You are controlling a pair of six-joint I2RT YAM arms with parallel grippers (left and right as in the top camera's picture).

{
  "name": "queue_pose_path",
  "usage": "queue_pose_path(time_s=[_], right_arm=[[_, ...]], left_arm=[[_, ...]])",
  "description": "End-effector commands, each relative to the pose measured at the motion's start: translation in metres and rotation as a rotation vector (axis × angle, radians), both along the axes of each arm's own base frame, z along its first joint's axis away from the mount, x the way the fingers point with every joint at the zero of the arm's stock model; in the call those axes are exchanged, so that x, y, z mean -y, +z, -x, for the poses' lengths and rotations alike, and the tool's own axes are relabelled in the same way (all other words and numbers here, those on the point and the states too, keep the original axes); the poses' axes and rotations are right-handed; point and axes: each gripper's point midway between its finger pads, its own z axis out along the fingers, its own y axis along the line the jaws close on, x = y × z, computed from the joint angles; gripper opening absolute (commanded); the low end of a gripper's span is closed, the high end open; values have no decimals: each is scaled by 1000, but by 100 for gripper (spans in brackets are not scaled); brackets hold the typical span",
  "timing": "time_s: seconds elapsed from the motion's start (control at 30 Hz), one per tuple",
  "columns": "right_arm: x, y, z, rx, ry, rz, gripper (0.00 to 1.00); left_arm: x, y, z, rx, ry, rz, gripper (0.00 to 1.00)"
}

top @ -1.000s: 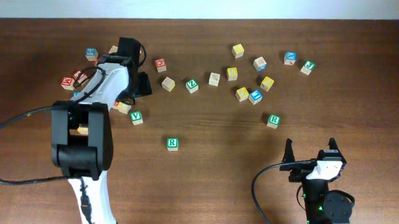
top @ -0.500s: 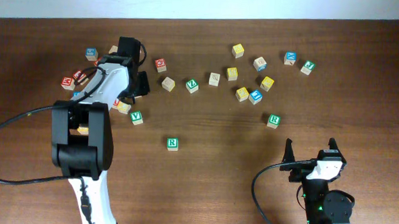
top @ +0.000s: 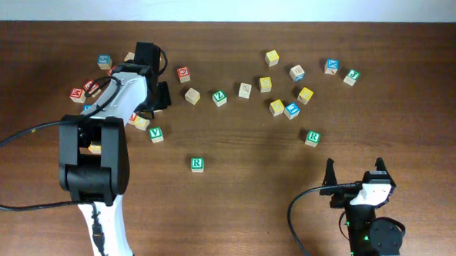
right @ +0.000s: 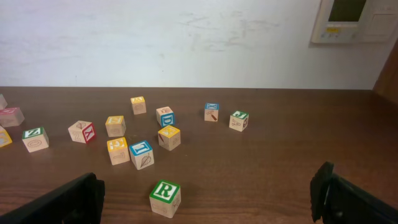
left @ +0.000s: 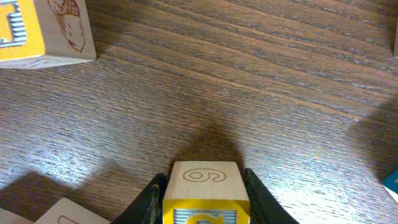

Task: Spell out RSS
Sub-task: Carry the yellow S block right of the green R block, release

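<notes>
The left gripper is clamping a yellow-faced cube between its fingers, its letter cut off by the frame's edge. The green R cube is sitting alone, well apart from that gripper, back toward the arm's base and to its right. Judging by the neighbours crowding the fingers, such as the acorn cube ahead-left, lifting straight up before carrying the cube just right of the R is looking wisest. The right gripper is resting spread and empty.
</notes>
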Motion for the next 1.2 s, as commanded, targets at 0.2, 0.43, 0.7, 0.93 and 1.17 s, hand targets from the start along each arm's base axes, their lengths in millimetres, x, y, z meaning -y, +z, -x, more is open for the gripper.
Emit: queue_pose_path(time_s=[0.2, 0.43, 0.7, 0.93, 1.17], right_arm=[[-2, -3, 0, -5, 11, -11, 98], [-2, -3, 0, -5, 11, -11, 98], [-2, -3, 0, -5, 11, -11, 98], [-2, -3, 0, -5, 11, -11, 98], [-2, -3, 0, -5, 11, -11, 98]], left_arm=[[1, 0, 5, -30, -8, 4, 23], [9, 47, 10, 4, -21, 54, 24], [43, 129, 44, 48, -87, 263, 22], [69, 160, 107, -72, -190, 295, 25], [146, 132, 161, -214, -310, 285, 23]])
